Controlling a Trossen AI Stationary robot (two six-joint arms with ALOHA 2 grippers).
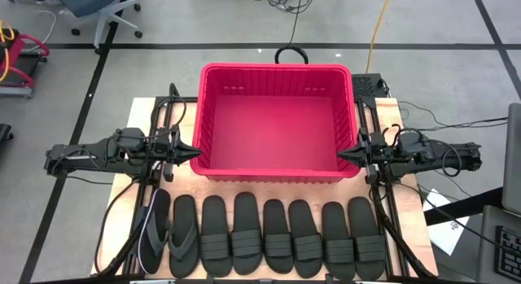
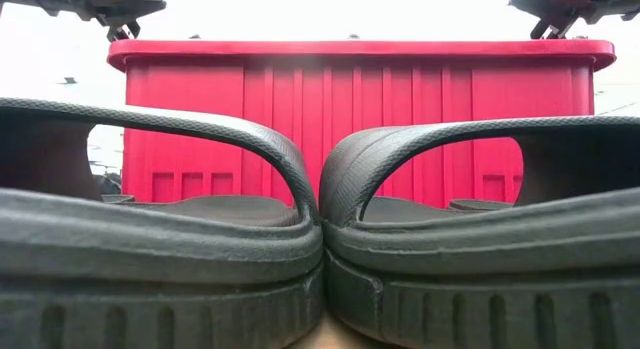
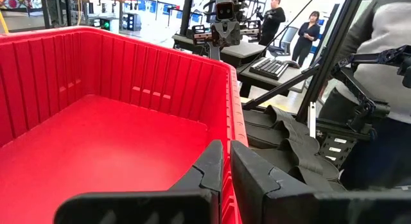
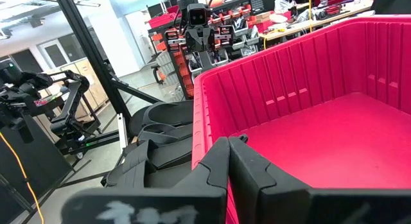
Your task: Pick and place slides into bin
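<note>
Bin (image 1: 277, 121): one red ribbed plastic basket, centred on the wooden table (image 1: 142, 113), interior bare. Slides (image 1: 277, 235): eight black sandals, laid side by side in a single row on the table just in front of the bin; the two at the left end (image 1: 171, 235) are thong-strapped, the other six carry wide straps. In the low view two wide-strapped slides fill the foreground, touching at their inner edges, with the bin's red wall behind. Left gripper (image 1: 194, 152): fingers pressed together, holding nothing, tips just at the bin's left rim near its front corner. Right gripper (image 1: 342, 154): fingers likewise together and empty, tips at the bin's right rim, mirroring the left. Background: two people (image 3: 289, 25) standing far off in the room.
</note>
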